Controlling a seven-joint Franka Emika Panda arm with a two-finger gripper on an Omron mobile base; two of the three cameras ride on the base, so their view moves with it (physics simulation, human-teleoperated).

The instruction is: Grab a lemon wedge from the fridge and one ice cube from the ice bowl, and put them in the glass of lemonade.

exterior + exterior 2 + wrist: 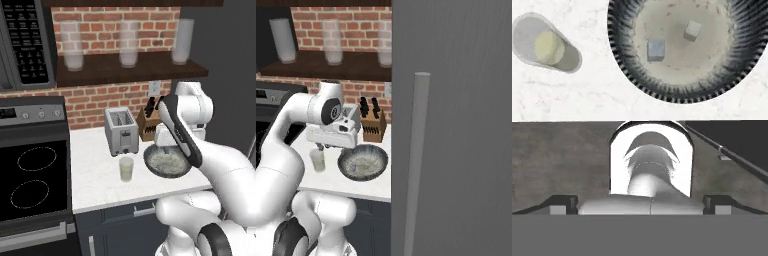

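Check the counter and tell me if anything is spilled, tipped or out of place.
Nothing stands out. The glass of lemonade stands upright on the white counter with no spill around it, beside the ice bowl, which sits level with two ice cubes inside. The toaster and knife block stand upright behind them.

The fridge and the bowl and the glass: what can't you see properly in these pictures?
- Fridge: its shut door hides whatever is inside, right base view.
- Ice bowl: the arm covers its right rim, left base view; the top edge cuts it off in the hand view.
- Glass of lemonade: the hand partly hides it, right base view.
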